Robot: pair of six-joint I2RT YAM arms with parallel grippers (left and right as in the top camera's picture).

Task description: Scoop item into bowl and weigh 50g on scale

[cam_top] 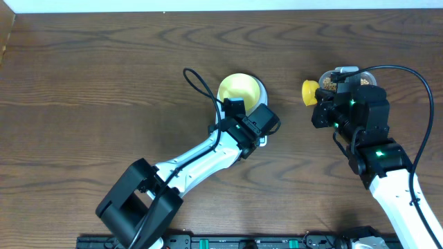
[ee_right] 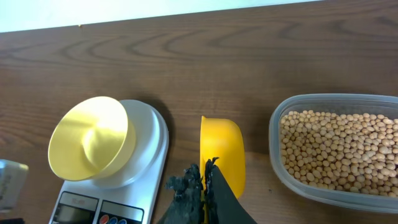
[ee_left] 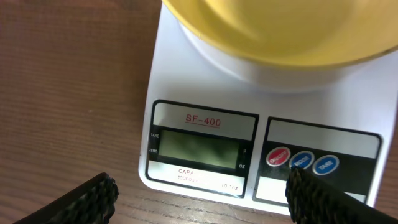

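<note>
We see a dark brown wooden table [cam_top: 83, 83] that carries everything. The black-and-white left arm [cam_top: 194, 162] and right arm [cam_top: 387, 173] reach in from its near edge.

The white rectangular digital kitchen scale [ee_left: 171, 81] stands near the middle of the table. The left gripper [ee_left: 202, 199] hangs just above its front edge. Its ribbed black fingers [ee_left: 87, 198] are spread wide and released, with only the scale's panel showing between them.

To the right of the scale, apart from it, sits the clear rounded-rectangular plastic container [ee_right: 336, 98]. The small round pale-yellow bowl [ee_right: 90, 138] rests on the scale's round platform and covers most of it.

The right gripper [ee_right: 202, 180] is clenched on the handle of the yellow plastic scoop [ee_right: 222, 152]. It holds the scoop above the table between the scale and the container, just beside the container's left wall.

The small round tan-beige beans [ee_right: 342, 149] lie heaped in the container. We cannot tell whether the scoop carries any.

On the scale's front panel we read the red lettering SF-400 above the grey LCD display [ee_left: 196, 148], but we cannot read a figure on the display. Beside it sit a red button [ee_left: 278, 157] and two blue buttons [ee_left: 301, 160].
</note>
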